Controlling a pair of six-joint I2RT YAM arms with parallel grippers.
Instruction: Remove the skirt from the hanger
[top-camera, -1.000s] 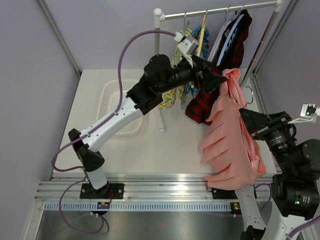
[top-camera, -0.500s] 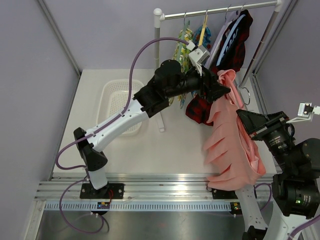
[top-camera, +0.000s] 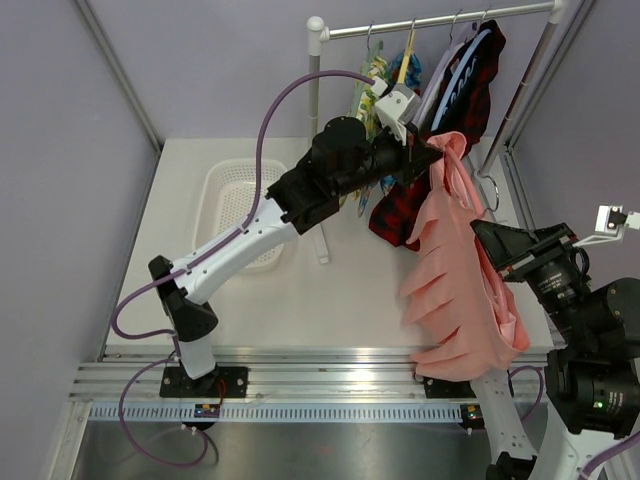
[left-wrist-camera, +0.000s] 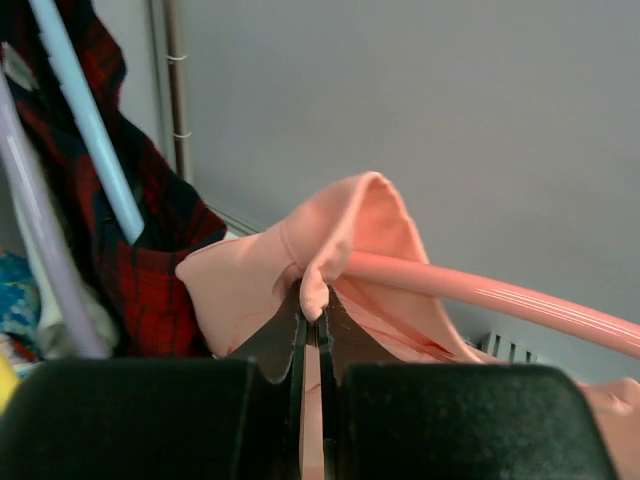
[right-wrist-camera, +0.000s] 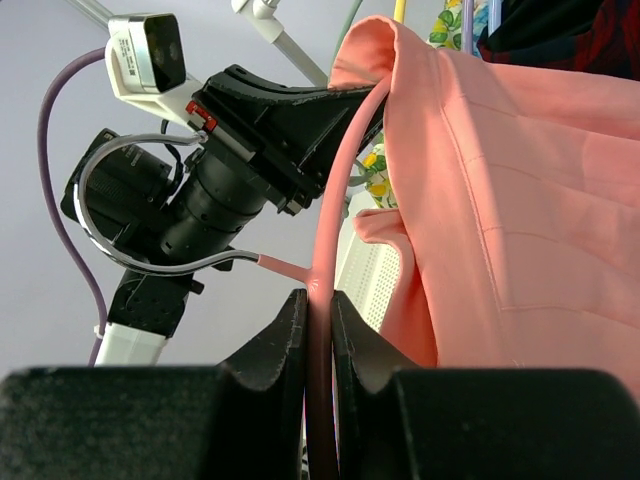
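Observation:
The salmon-pink pleated skirt (top-camera: 460, 290) hangs at the right on a thin pink hanger (right-wrist-camera: 345, 180) with a grey metal hook (top-camera: 491, 190). My left gripper (top-camera: 437, 153) reaches in from the left and is shut on a fold of the skirt's top edge (left-wrist-camera: 335, 225), just beside the hanger's bar (left-wrist-camera: 480, 290). The pinched fold shows between the tips of the left gripper (left-wrist-camera: 312, 300). My right gripper (right-wrist-camera: 318, 300) is shut on the hanger's pink stem, below where the hook (right-wrist-camera: 150, 255) branches off. From above, the right gripper (top-camera: 482, 232) sits against the skirt's right side.
A clothes rail (top-camera: 440, 20) on a white post (top-camera: 316, 120) runs along the back. It carries a red-and-black plaid garment (top-camera: 480, 75) and floral garments (top-camera: 372, 85). A white perforated basket (top-camera: 232, 215) lies on the table at the left.
My left gripper has moved down to the skirt's top edge and gone from open to shut on it. The right gripper stays shut on the hanger in place.

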